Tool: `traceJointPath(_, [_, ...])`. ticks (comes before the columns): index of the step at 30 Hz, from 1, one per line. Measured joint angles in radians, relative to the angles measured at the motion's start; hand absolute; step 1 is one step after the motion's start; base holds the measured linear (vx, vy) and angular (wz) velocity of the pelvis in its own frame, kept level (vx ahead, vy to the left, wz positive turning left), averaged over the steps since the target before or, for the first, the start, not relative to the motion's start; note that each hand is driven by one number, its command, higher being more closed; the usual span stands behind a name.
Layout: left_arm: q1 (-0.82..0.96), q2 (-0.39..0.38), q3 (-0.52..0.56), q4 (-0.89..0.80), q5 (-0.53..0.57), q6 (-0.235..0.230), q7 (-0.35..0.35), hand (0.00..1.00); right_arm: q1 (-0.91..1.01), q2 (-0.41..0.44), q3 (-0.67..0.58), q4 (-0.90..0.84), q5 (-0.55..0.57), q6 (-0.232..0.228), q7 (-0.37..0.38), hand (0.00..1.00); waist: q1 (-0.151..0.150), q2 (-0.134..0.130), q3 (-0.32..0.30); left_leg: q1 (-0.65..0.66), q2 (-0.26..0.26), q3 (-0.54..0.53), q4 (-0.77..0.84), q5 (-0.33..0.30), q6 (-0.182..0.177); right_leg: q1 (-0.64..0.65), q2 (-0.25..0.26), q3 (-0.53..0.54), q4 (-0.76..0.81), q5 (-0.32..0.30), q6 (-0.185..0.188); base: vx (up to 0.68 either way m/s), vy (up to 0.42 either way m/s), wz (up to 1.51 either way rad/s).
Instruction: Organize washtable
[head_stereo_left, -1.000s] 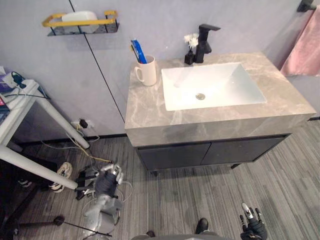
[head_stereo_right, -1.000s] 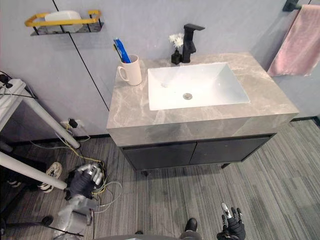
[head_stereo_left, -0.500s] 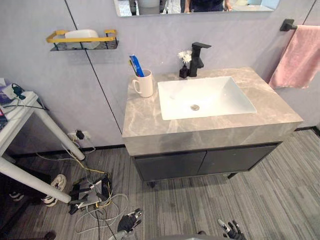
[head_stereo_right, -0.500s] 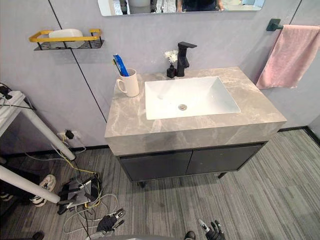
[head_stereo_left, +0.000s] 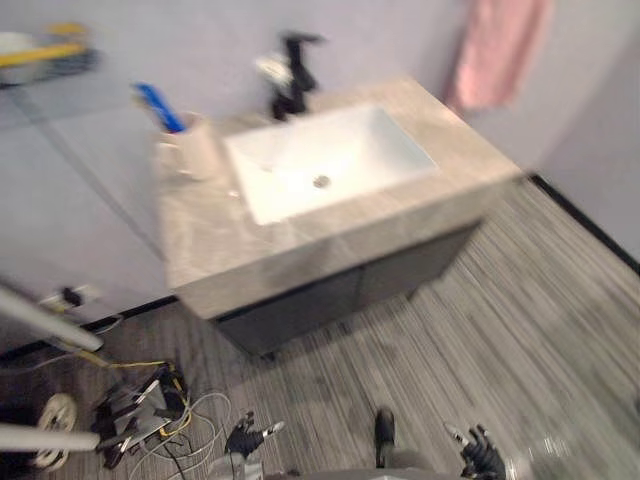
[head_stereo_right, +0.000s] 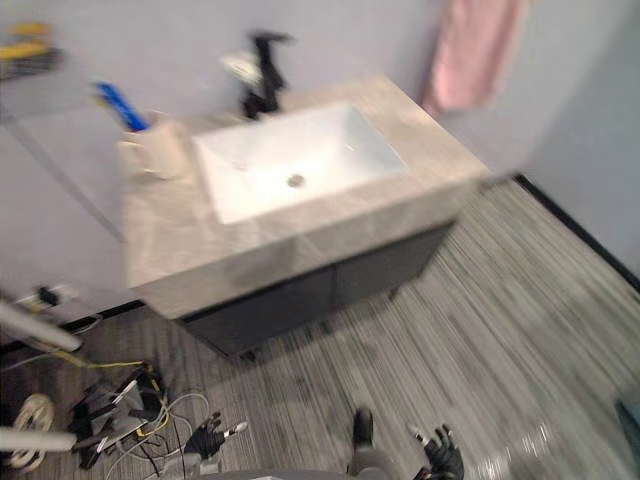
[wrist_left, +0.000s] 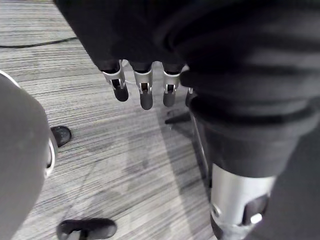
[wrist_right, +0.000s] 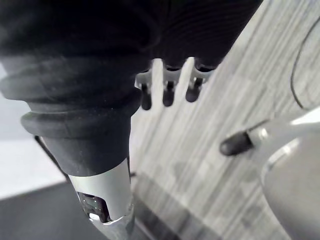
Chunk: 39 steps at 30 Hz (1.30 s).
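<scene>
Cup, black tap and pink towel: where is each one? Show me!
cup (head_stereo_left: 192, 152), left eye view, on its pale side wall.
black tap (head_stereo_left: 293, 75), left eye view, on its upright body.
pink towel (head_stereo_left: 497, 45), left eye view, middle of the hanging cloth.

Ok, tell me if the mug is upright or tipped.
Upright. The mug stands on the counter beside the sink, mouth up, with a blue item sticking out of its top.
</scene>
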Motion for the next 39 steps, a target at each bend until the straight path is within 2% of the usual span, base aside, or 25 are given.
traceJointPath(1, [0.020, 0.004, 0.030, -0.031, -0.002, 0.001, 0.001, 0.00, 0.003, 0.000, 0.010, 0.023, -0.007, -0.008, -0.002, 0.00, 0.000, -0.046, -0.028, 0.015, -0.003, 0.078, 0.033, -0.003, 0.002, 0.021, -0.051, -0.075, 0.116, -0.011, -0.017, 0.16, -0.057, -1.67])
traceJointPath(2, [0.019, 0.004, 0.048, -0.039, -0.009, 0.001, 0.002, 0.00, -0.009, 0.000, 0.017, 0.040, -0.009, -0.012, -0.001, 0.00, 0.002, -0.068, -0.036, 0.015, -0.005, 0.105, 0.069, -0.006, 0.006, 0.014, -0.048, -0.089, 0.112, -0.010, -0.026, 0.12, -0.158, -2.13])
traceJointPath(3, [0.007, -0.001, 0.091, -0.044, -0.024, 0.001, 0.004, 0.00, -0.059, 0.004, 0.033, 0.081, -0.010, -0.018, 0.000, 0.00, 0.007, -0.098, -0.024, -0.011, 0.039, 0.158, 0.192, -0.023, 0.025, 0.019, -0.034, -0.111, 0.063, 0.048, -0.111, 0.01, -0.156, -2.10])
traceJointPath(4, [0.005, -0.017, 0.118, -0.053, -0.040, 0.000, 0.007, 0.00, -0.105, 0.000, 0.048, 0.119, -0.010, -0.025, 0.000, 0.00, 0.016, -0.115, -0.025, -0.027, -0.029, 0.162, 0.072, -0.046, 0.019, 0.035, -0.004, -0.070, -0.054, 0.095, -0.120, -0.05, -0.093, -2.11])
traceJointPath(5, [0.008, -0.049, 0.125, -0.063, -0.043, -0.003, 0.010, 0.00, -0.116, -0.019, 0.049, 0.126, -0.010, -0.024, 0.000, 0.00, 0.024, -0.078, -0.023, -0.021, -0.051, 0.172, -0.078, 0.005, 0.050, 0.039, -0.005, -0.120, -0.002, 0.033, -0.099, -0.01, 0.006, -2.04])
traceJointPath(6, [0.016, -0.094, 0.133, -0.078, -0.060, -0.011, 0.019, 0.00, -0.120, -0.039, 0.057, 0.167, -0.009, -0.020, 0.001, 0.00, 0.035, -0.062, -0.024, 0.004, -0.062, 0.235, -0.112, 0.115, 0.012, 0.078, -0.044, -0.200, 0.088, -0.115, -0.023, 0.07, 0.012, -1.42])
traceJointPath(7, [0.023, -0.098, 0.152, -0.072, -0.066, -0.006, 0.024, 0.00, -0.122, -0.039, 0.065, 0.179, -0.009, -0.016, 0.004, 0.00, 0.039, -0.076, -0.033, 0.005, -0.064, 0.268, -0.084, 0.102, 0.013, 0.102, -0.049, -0.199, 0.042, -0.121, 0.025, 0.10, -0.051, -1.51])
traceJointPath(8, [0.016, -0.112, 0.168, -0.069, -0.079, 0.000, 0.031, 0.00, -0.133, -0.036, 0.069, 0.194, -0.008, -0.014, 0.005, 0.00, 0.048, -0.043, -0.018, 0.019, -0.035, 0.307, -0.052, 0.078, -0.001, 0.120, 0.009, -0.166, -0.037, -0.060, 0.019, 0.02, -0.092, -1.12])
traceJointPath(9, [0.019, -0.125, 0.178, -0.069, -0.079, -0.002, 0.033, 0.00, -0.129, -0.020, 0.070, 0.198, -0.006, -0.013, 0.005, 0.00, 0.050, -0.041, -0.019, 0.029, -0.030, 0.338, -0.043, 0.077, -0.001, 0.137, 0.039, -0.133, -0.109, -0.036, 0.009, 0.00, -0.093, -1.03])
traceJointPath(14, [0.009, -0.139, 0.184, -0.068, -0.137, -0.002, 0.065, 0.00, -0.070, 0.003, 0.065, 0.206, 0.072, -0.017, -0.014, 0.00, 0.014, -0.050, -0.013, 0.079, 0.029, 0.361, 0.081, 0.077, -0.001, 0.225, 0.066, -0.093, -0.181, -0.018, 0.001, 0.02, -0.025, -0.32])
traceJointPath(18, [-0.001, -0.138, 0.190, -0.064, -0.171, -0.013, 0.069, 0.00, -0.057, 0.006, 0.058, 0.206, 0.079, -0.019, -0.023, 0.00, 0.001, -0.048, -0.015, 0.116, 0.031, 0.356, 0.096, 0.077, -0.001, 0.242, 0.076, -0.047, -0.194, -0.018, 0.001, -0.01, 0.089, -0.31])
traceJointPath(20, [-0.001, -0.138, 0.193, -0.052, -0.183, -0.013, 0.071, 0.00, -0.059, 0.007, 0.066, 0.206, 0.079, -0.019, -0.023, 0.00, 0.006, -0.054, -0.014, 0.122, 0.041, 0.304, 0.156, 0.077, 0.001, 0.250, 0.080, -0.006, -0.196, -0.018, 0.002, -0.02, 0.077, -0.66])
traceJointPath(21, [0.011, -0.137, 0.196, -0.051, -0.198, -0.015, 0.078, 0.00, -0.066, 0.005, 0.074, 0.205, 0.079, -0.022, -0.022, 0.00, 0.022, -0.057, -0.012, 0.113, 0.078, 0.187, 0.275, 0.076, 0.003, 0.267, 0.091, 0.051, -0.198, -0.018, 0.001, -0.03, 0.104, -1.14])
traceJointPath(22, [0.021, -0.130, 0.197, -0.061, -0.204, -0.023, 0.087, 0.00, -0.070, 0.003, 0.074, 0.201, 0.079, -0.027, -0.022, 0.00, 0.037, -0.053, -0.008, 0.071, 0.104, 0.064, 0.375, 0.045, 0.015, 0.276, 0.084, 0.101, -0.199, -0.018, 0.001, -0.04, 0.171, -1.67])
traceJointPath(23, [0.017, -0.136, 0.195, -0.073, -0.219, -0.036, 0.088, 0.00, -0.094, -0.010, 0.071, 0.204, 0.082, -0.028, -0.023, 0.00, 0.059, -0.041, 0.003, 0.026, 0.072, -0.127, 0.389, -0.034, 0.015, 0.275, 0.087, 0.172, -0.194, -0.018, 0.001, -0.03, 0.181, -1.50])
traceJointPath(24, [0.018, -0.140, 0.195, -0.077, -0.230, -0.046, 0.088, 0.00, -0.112, -0.017, 0.070, 0.208, 0.088, -0.028, -0.024, 0.00, 0.060, -0.030, 0.011, 0.008, 0.057, -0.214, 0.385, -0.061, 0.014, 0.275, 0.087, 0.204, -0.187, -0.018, 0.002, -0.04, 0.190, -1.61])
traceJointPath(25, [0.022, -0.139, 0.196, -0.077, -0.239, -0.051, 0.089, 0.00, -0.129, -0.020, 0.070, 0.208, 0.093, -0.032, -0.023, 0.00, 0.060, -0.020, 0.015, -0.020, 0.031, -0.321, 0.366, -0.067, 0.016, 0.275, 0.088, 0.260, -0.175, -0.017, 0.004, -0.04, 0.171, -1.55])
traceJointPath(29, [0.045, -0.133, 0.196, -0.080, -0.255, -0.067, 0.109, 0.00, -0.132, -0.021, 0.073, 0.206, 0.109, -0.045, -0.022, 0.00, 0.072, -0.011, 0.012, -0.095, 0.010, -0.567, 0.207, -0.060, -0.010, 0.216, 0.106, 0.438, -0.122, -0.032, 0.048, -0.09, 0.227, -1.39])
traceJointPath(30, [0.056, -0.128, 0.196, -0.091, -0.257, -0.067, 0.111, 0.00, -0.124, -0.019, 0.073, 0.208, 0.110, -0.045, -0.022, 0.00, 0.083, -0.008, 0.006, -0.082, -0.011, -0.602, 0.176, -0.088, -0.041, 0.203, 0.109, 0.492, -0.123, -0.028, 0.071, -0.06, 0.234, -1.23])
traceJointPath(31, [0.062, -0.127, 0.194, -0.102, -0.257, -0.068, 0.112, 0.00, -0.113, -0.016, 0.082, 0.203, 0.111, -0.046, -0.020, 0.00, 0.075, -0.012, 0.002, -0.084, -0.027, -0.598, 0.165, -0.094, -0.047, 0.206, 0.102, 0.505, -0.135, -0.022, 0.076, 0.05, 0.223, -0.62])
traceJointPath(32, [0.059, -0.118, 0.195, -0.131, -0.258, -0.073, 0.113, 0.00, -0.080, -0.016, 0.099, 0.208, 0.111, -0.045, -0.020, 0.00, 0.073, -0.048, -0.008, -0.085, -0.064, -0.602, 0.162, -0.093, -0.048, 0.202, 0.079, 0.526, -0.158, 0.009, 0.096, 0.05, 0.229, -0.10])
traceJointPath(33, [0.065, -0.106, 0.195, -0.149, -0.260, -0.085, 0.121, 0.00, -0.074, -0.016, 0.100, 0.232, 0.111, -0.043, -0.020, 0.00, 0.073, -0.050, -0.009, -0.100, -0.080, -0.598, 0.184, -0.093, -0.046, 0.190, 0.064, 0.539, -0.172, 0.021, 0.113, 0.04, 0.253, -0.14])
traceJointPath(35, [0.064, -0.094, 0.196, -0.149, -0.261, -0.089, 0.130, 0.00, -0.074, -0.014, 0.099, 0.245, 0.113, -0.043, -0.019, 0.00, 0.073, -0.060, -0.016, -0.095, -0.107, -0.598, 0.176, -0.094, -0.043, 0.190, 0.045, 0.561, -0.182, 0.029, 0.115, 0.07, 0.246, -0.31])
traceJointPath(38, [0.067, -0.080, 0.194, -0.149, -0.254, -0.090, 0.129, 0.00, -0.081, -0.009, 0.087, 0.276, 0.128, -0.048, -0.019, 0.00, 0.076, -0.051, -0.033, -0.061, -0.130, -0.596, 0.158, -0.096, -0.037, 0.192, 0.032, 0.590, -0.192, 0.038, 0.124, 0.10, 0.147, -0.46])
traceJointPath(39, [0.076, -0.080, 0.192, -0.149, -0.252, -0.090, 0.129, 0.00, -0.080, -0.010, 0.085, 0.288, 0.145, -0.048, -0.019, 0.00, 0.076, -0.037, -0.041, -0.038, -0.132, -0.585, 0.135, -0.102, -0.014, 0.196, 0.037, 0.609, -0.194, 0.039, 0.125, 0.12, 0.106, -0.55])
